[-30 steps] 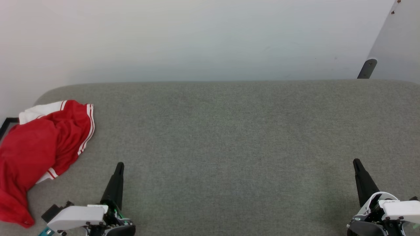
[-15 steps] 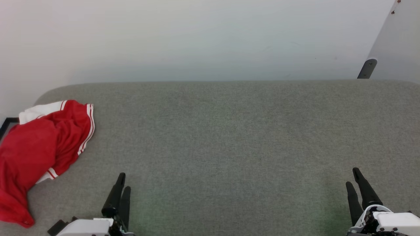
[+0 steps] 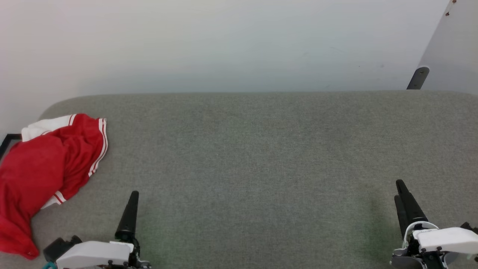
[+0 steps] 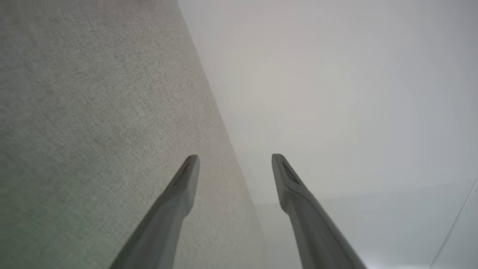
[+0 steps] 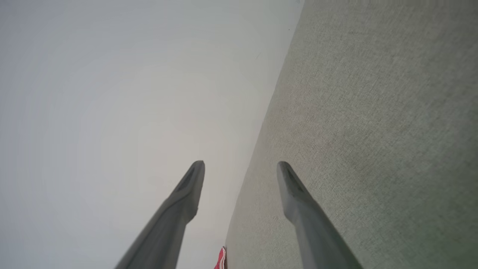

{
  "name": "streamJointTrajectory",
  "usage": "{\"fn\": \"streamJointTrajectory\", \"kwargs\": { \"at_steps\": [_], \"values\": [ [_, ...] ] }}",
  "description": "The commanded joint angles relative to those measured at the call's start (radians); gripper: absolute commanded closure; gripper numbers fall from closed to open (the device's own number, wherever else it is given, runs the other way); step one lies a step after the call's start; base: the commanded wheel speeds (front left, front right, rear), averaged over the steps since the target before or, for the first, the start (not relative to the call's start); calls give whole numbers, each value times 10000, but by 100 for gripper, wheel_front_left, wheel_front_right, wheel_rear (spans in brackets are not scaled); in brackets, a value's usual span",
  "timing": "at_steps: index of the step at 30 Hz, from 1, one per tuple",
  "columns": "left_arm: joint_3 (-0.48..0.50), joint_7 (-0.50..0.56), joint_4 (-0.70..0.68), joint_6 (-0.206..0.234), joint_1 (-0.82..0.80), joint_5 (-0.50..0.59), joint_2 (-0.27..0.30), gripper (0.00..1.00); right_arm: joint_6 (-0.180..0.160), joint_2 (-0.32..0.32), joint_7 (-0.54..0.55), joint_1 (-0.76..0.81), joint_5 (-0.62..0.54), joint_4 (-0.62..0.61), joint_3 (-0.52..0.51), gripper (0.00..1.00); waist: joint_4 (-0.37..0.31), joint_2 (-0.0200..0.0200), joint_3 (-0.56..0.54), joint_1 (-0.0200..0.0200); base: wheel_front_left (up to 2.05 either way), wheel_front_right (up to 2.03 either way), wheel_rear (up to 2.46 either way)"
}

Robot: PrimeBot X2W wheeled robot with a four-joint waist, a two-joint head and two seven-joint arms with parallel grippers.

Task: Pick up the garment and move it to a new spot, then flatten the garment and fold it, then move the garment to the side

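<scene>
The garment (image 3: 44,175) lies crumpled on the grey worktop (image 3: 261,149), at about 8 o'clock in the head view and partly cut off by the picture's left edge. Its long axis runs from 1 o'clock to 7 o'clock. A white sleeve is bunched at the far end, near 12 o'clock of the heap. White-and-red striped trim runs down the side that faces 3 o'clock. The red body trails toward 7 o'clock. No lettering or number shows.

The left fingers (image 4: 177,201) are spread wide apart with nothing between them, and they hold nothing. In the head view they sit at 7 o'clock, pointing toward 12 o'clock, near the garment's lower end but apart from it. The right fingers (image 5: 297,209) are spread just as wide and are also empty. They sit at 5 o'clock, well apart from the garment.
</scene>
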Motion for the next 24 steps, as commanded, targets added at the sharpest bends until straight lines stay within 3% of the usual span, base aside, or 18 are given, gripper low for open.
{"fn": "streamJointTrajectory", "kwargs": {
  "at_steps": [1, 24],
  "values": [
    [44, -131, -180, 35, -265, 627, 106, 0, 24, -182, -137, -403, -494, -87, 162, 0, 1, 0, 2, 0, 0, 0, 0],
    [-263, -1008, -188, 515, -479, 5619, 527, 0, 38, -566, -1013, -1216, -5975, 355, 798, 0, -20, 0, 14, 0, 0, 0, 0]
  ]
}}
